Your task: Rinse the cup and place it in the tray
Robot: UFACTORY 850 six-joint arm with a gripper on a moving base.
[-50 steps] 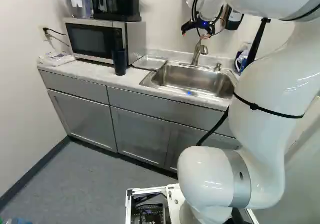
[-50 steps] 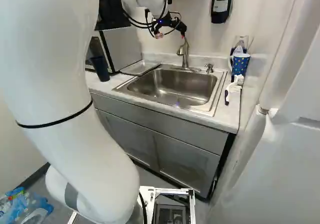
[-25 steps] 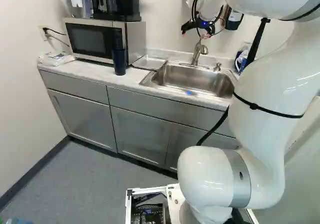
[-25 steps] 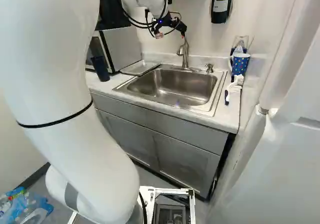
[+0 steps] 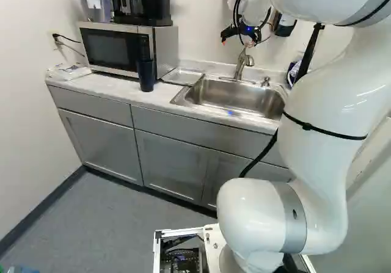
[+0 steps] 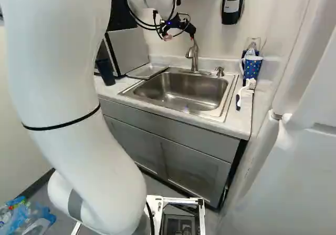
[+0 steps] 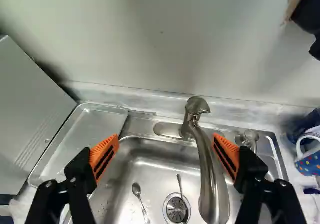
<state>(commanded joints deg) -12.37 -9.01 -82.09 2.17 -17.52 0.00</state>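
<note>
Dark cup (image 5: 146,76) upright on the surface (image 5: 116,87), just in front of the microwave (image 5: 110,48). Metal tray (image 7: 97,126) beside it, between microwave and sink (image 6: 178,90). My jaws (image 6: 180,36): released, nothing grasped, spread above the sink; faucet (image 7: 210,174) ahead, seen between the orange pads (image 7: 104,156). Spoon (image 7: 136,189) in the basin. Dotted mug (image 6: 252,68) at the sink's other side.

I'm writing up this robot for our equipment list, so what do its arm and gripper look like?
The arm is glossy white and rounded, with a silver-grey band at a lower joint, a thin black strap around it and black cables looping near the wrist. The gripper is black, with two fingers and slotted orange pads.
</note>
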